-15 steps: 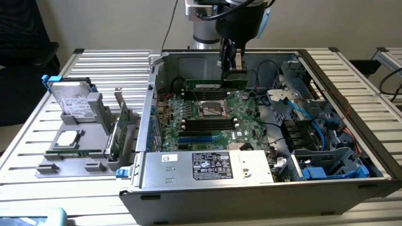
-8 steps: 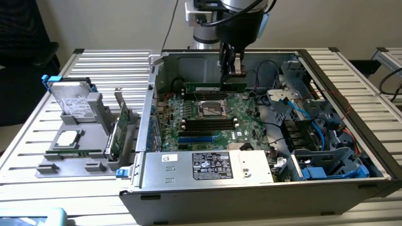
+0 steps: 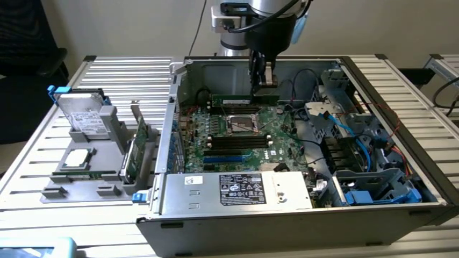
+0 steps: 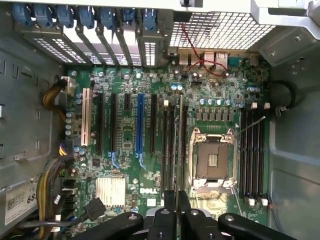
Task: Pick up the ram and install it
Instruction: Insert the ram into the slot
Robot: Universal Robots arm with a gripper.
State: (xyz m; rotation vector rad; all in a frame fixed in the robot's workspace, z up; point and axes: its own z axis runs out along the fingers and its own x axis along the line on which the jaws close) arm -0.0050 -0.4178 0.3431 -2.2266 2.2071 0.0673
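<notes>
Well, the big open computer case (image 3: 287, 226) is lying on its side on the slatted table (image 3: 122, 70); the robot arm (image 3: 269, 21) is reaching straight down into it from above, near the far wall; the green motherboard (image 3: 280, 129) is facing up under it. The gripper (image 3: 264, 80) is pointing down at the board; its two fingers are squeezing almost together on the top edge of the ram (image 3: 240, 100), close to the middle of the stick. The ram is hanging level and standing on its edge, low over the board; it is running along the long black slots (image 4: 169, 140) just beside the empty chip socket (image 4: 214, 160); I cannot tell if it is touching a slot. The ram is looking thin, light and stiff; I am guessing it is easy to crack or scratch if it is bent or pushed in crooked; holding it by the bare long edge, away from the dark chips and the bottom teeth, is looking like the safest way.
</notes>
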